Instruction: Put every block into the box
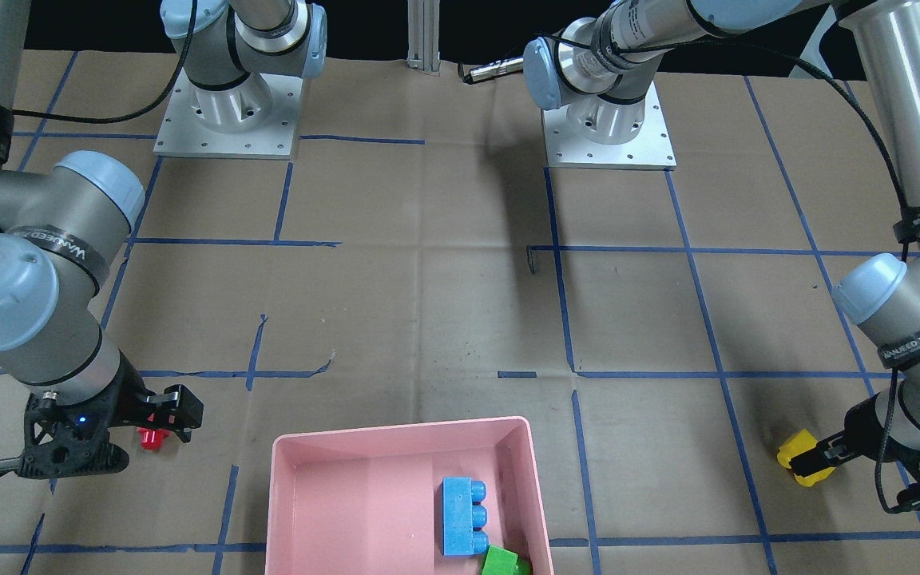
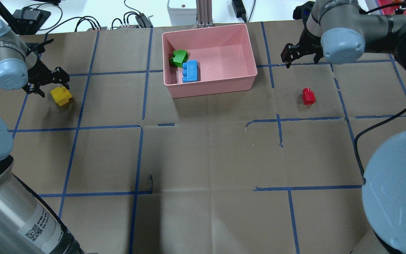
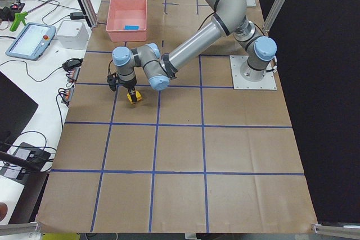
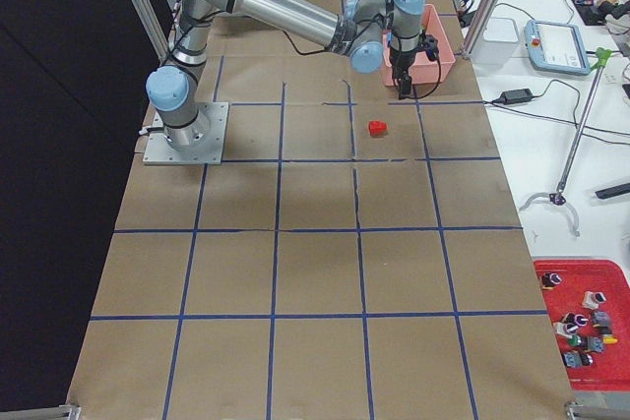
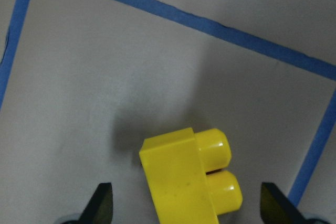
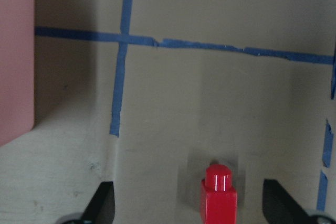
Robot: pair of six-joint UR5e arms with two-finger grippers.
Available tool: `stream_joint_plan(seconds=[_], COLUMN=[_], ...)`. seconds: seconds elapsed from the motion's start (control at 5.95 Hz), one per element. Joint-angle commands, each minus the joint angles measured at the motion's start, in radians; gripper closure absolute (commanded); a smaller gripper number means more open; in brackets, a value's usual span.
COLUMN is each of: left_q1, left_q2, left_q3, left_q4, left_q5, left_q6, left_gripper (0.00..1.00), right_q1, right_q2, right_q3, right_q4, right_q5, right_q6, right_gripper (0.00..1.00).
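- Toward 12 o'clock from the middle of the worktop, as seen in the overhead view, the pink box is set near the far edge.
- Two blocks are seen inside the box, both in its 9 o'clock half. The light-blue block lies on the box floor. The green block is placed at its 11 o'clock, touching it and close to the box wall.
- The yellow block is left out on the worktop, well apart from the box, between 8 and 9 o'clock of it.
- The left gripper is placed about the yellow block. Its fingers are spread, one on each side of the block, and a gap is seen between each finger and the block, so nothing is pinched. In the left wrist view the block's two studs are turned to 3 o'clock.
- The red block lies on the worktop at about 4 o'clock of the box, well apart from it.
- The right gripper is found at 12 o'clock of the red block in the overhead view, not touching it. Its fingers are spread and nothing is held between them. In the right wrist view the block's single stud is turned to 12 o'clock.
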Motion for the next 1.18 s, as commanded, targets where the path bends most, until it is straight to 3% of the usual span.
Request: stream_joint_plan(seconds=[0.0, 0.17, 0.34, 0.84, 1.01], left_q1=[0.002, 0.002, 0.002, 0.001, -0.001], left_q2=[-0.023, -0.029, -0.029, -0.028, -0.025], left_q3=[0.007, 0.007, 0.009, 0.007, 0.007], left_q4=[0.031, 0.037, 0.035, 0.034, 0.025], left_q5=[-0.003, -0.005, -0.002, -0.008, -0.005], left_q6=[-0.001, -0.001, -0.001, -0.001, -0.002], left_gripper=[0.04, 0.10, 0.24, 0.40, 0.52], right_q1=[-0.057, -0.075, -0.079, -0.079, -0.079], right_q2=[0.005, 0.008, 0.022, 0.054, 0.062], right_q3=[0.176, 0.187, 0.194, 0.194, 0.192], right_q4=[-0.183, -0.189, -0.195, -0.229, -0.228], right_q5=[0.000, -0.003, -0.006, -0.004, -0.003], right_q6=[-0.010, -0.017, -0.036, -0.034, -0.031], right_gripper=[0.00, 0.00, 0.00, 0.02, 0.12])
